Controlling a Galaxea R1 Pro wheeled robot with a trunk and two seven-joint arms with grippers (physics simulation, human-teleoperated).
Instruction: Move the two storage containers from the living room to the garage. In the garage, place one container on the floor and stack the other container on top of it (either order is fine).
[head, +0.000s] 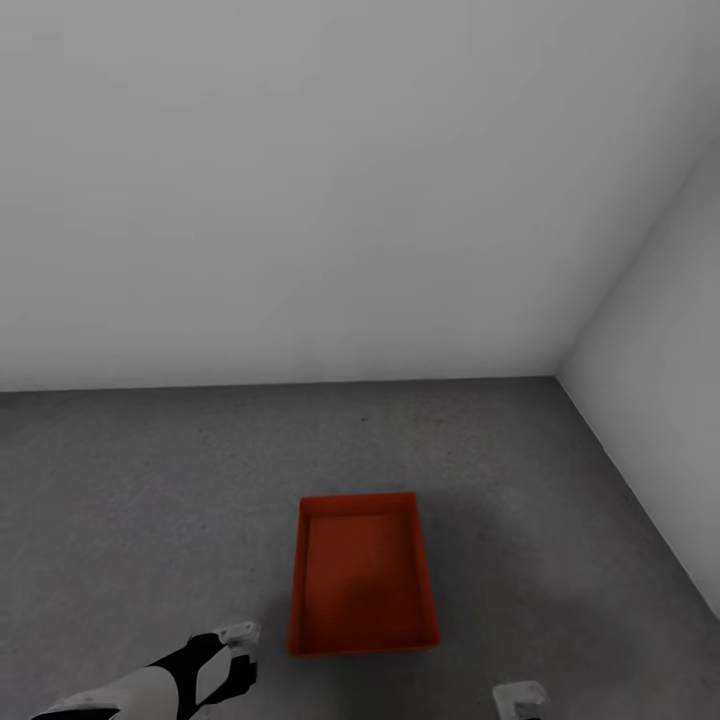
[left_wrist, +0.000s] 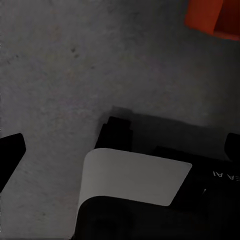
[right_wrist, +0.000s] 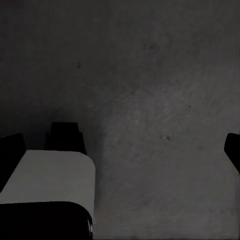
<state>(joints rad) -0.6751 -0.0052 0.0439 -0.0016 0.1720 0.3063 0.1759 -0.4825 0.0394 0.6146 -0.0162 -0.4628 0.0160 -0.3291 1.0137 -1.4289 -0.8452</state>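
Note:
One red-orange open-topped storage container (head: 362, 585) sits flat and empty on the grey speckled concrete floor (head: 150, 480) of the garage, straight ahead of me; a corner of the container (left_wrist: 212, 17) also appears in the left wrist view. My left gripper (head: 236, 655) hangs low just left of the bin, apart from it. In the left wrist view the left gripper (left_wrist: 125, 142) is open with nothing between its fingers. My right gripper (head: 520, 697) is at the bin's near right, and in its wrist view the right gripper (right_wrist: 125, 144) is open over bare concrete.
A plain white wall (head: 300, 200) runs across ahead, and a second white wall (head: 670, 400) closes the right side, meeting it in a corner. Concrete floor spreads left of and beyond the bin. Part of my own white and black left arm shows at the bottom left of the head view.

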